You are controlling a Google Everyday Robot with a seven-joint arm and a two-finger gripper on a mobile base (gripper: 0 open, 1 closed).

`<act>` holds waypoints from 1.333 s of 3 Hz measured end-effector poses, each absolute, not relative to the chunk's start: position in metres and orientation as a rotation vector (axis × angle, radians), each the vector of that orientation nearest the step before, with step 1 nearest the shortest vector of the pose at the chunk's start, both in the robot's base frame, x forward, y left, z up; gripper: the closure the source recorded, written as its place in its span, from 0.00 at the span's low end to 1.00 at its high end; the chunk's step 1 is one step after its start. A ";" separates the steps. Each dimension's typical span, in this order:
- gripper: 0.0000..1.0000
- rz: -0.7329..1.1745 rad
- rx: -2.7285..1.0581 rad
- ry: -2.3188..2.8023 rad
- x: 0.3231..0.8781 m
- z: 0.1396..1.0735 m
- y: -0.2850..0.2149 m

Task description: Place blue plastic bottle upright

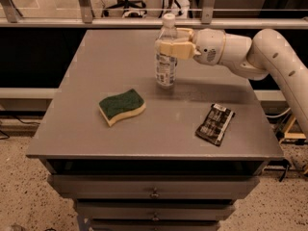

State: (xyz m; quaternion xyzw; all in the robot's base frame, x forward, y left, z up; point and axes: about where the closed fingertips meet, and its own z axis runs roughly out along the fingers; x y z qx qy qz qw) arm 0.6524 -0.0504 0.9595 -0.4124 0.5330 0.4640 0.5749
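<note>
The blue plastic bottle [166,66] is a small clear bottle with a white cap and a white-bluish label. It stands upright on the grey table [96,71], near the middle of the back half. My gripper [167,46] reaches in from the right on a white arm, and its cream fingers [172,49] are around the bottle's upper part, just below the cap. The bottle's base looks to rest on the table.
A green and yellow sponge [121,106] lies front left of the bottle. A dark snack packet [215,123] lies at the front right. Drawers sit below the table front. A rail and office chairs stand behind the table.
</note>
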 end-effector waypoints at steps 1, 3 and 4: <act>0.05 1.127 -0.932 1.236 0.653 0.959 -0.056; 0.00 1.048 -0.938 1.256 0.650 0.973 -0.092; 0.00 0.962 -0.923 1.274 0.644 0.981 -0.134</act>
